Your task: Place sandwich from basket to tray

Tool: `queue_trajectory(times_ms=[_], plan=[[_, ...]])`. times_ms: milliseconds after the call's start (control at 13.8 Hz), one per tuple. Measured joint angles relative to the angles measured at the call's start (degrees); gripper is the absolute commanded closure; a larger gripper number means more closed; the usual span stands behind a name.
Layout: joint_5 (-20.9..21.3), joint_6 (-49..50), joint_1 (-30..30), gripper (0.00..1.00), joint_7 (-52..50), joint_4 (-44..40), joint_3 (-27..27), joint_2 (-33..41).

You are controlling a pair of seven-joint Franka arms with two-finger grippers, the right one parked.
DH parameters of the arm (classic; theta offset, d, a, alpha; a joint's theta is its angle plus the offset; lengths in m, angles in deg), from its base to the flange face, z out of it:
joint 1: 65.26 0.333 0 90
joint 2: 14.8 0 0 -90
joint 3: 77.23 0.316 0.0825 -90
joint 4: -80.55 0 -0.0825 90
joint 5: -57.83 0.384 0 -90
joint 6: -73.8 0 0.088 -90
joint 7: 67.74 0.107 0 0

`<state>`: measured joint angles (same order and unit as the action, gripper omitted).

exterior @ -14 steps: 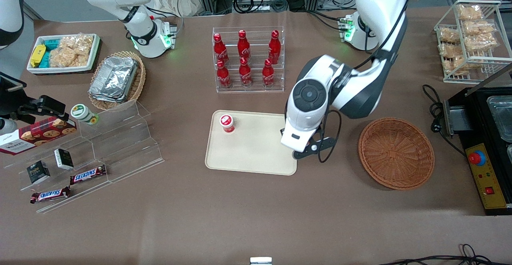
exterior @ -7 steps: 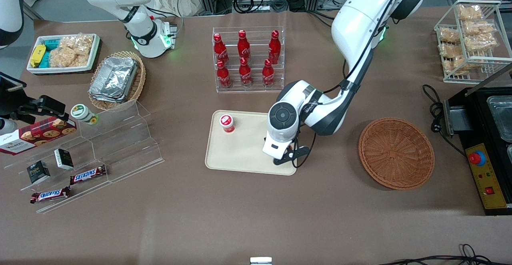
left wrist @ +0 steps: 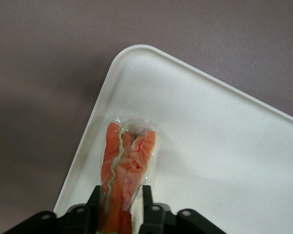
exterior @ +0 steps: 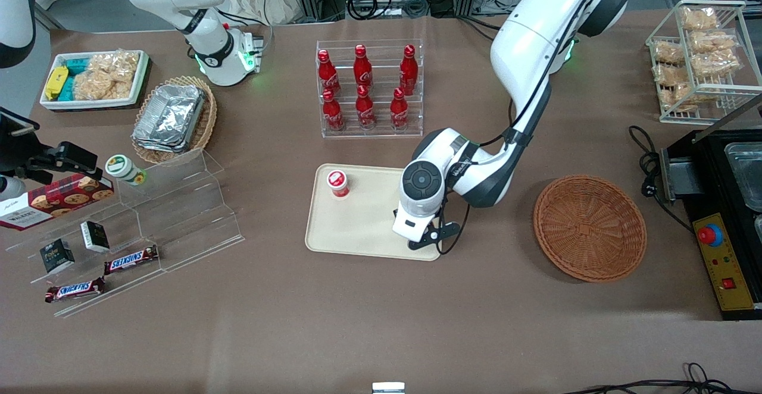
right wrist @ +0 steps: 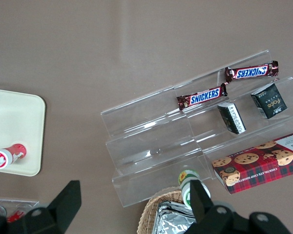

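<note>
Gripper (left wrist: pixel 119 207) clamped on sandwich (left wrist: pixel 124 168), fingers (left wrist: pixel 94 200) pressing both sides, wedge sticking out past fingertips. Held over tray (exterior: pixel 363 227) corner, centre of front frame. Basket (exterior: pixel 589 227) at centre right, well apart.

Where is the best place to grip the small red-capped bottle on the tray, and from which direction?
Probably around the body of the red-capped bottle, coming from above: it stands upright on the tray, apart from the gripper, which holds the sandwich.
</note>
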<state>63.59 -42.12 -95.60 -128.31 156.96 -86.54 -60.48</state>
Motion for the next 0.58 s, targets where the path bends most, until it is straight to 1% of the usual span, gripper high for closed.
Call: queue_trajectory(times_ms=[73,145,291,436,582], plan=[[0.0,-0.03,0.01,0.02,-0.6,-0.46,0.1,0.07],[0.0,-0.05,0.03,0.0,-1.2,-1.01,0.22,0.36],[0.0,0.79,0.23,0.0,-3.07,-2.34,0.58,2.75],[0.03,5.12,0.94,0.0,-4.52,-3.12,1.43,7.91],[0.03,9.88,3.32,0.0,-4.79,-3.32,2.03,14.3]])
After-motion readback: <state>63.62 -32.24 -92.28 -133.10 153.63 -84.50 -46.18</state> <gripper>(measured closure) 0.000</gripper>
